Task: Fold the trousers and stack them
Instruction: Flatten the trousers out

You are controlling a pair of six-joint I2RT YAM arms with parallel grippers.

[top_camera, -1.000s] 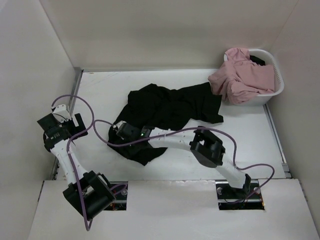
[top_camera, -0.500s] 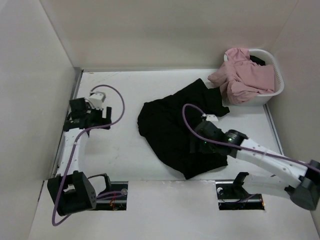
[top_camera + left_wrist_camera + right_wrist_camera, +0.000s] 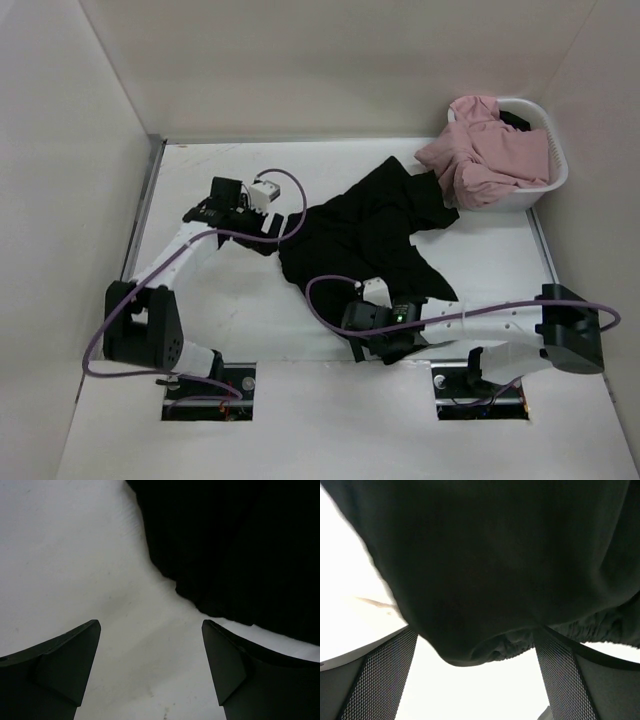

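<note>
The black trousers point(image 3: 365, 235) lie crumpled in the middle of the table, one leg reaching up toward the basket. My left gripper point(image 3: 277, 238) hangs at their left edge. In the left wrist view this gripper point(image 3: 150, 625) is open over bare table, with the trousers point(image 3: 240, 545) ahead at the upper right. My right gripper point(image 3: 375, 335) is low at the trousers' near edge. In the right wrist view it point(image 3: 475, 637) stands open, and the gathered hem of the trousers point(image 3: 485, 580) lies between the tips of its fingers point(image 3: 380, 675), not pinched.
A white basket point(image 3: 556, 172) at the back right holds pink garments point(image 3: 485, 150) that spill over its rim onto the trouser leg. Walls close the table on the left, back and right. The right arm's elbow point(image 3: 572, 335) is at the near right.
The right gripper has let go and opened, and its arm has swung to the trousers' near edge. The trousers have shifted right and spread. The left arm has moved from the left wall to the trousers.
</note>
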